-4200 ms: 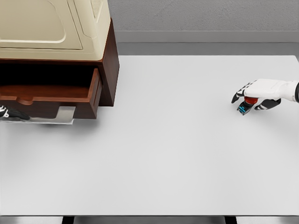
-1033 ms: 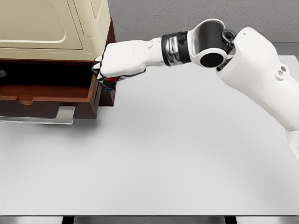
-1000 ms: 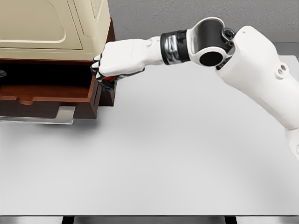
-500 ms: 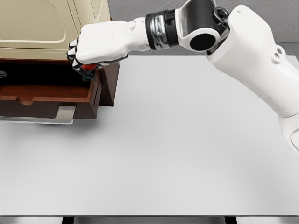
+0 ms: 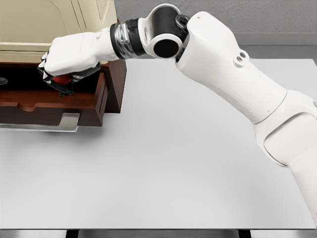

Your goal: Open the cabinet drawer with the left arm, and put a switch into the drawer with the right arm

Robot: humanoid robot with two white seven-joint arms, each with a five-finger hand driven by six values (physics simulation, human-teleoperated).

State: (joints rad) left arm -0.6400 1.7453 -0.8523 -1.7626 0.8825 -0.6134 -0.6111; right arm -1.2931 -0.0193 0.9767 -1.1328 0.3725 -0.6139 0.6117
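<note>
the drawer [image 5: 54, 101] stands pulled out; the placing step is in hand. the right robot hand [image 5: 63, 63] hangs over its cavity, fingers clamped on the red switch [image 5: 61, 79]. next it likely needs lowering, then release inside.

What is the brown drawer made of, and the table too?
The drawer looks like dark reddish-brown wood with a smooth finish, though no grain shows, so it could be painted. The table looks like a plain matte white board, maybe plastic or laminate. It's a simulator's render, so these are guesses.
</note>
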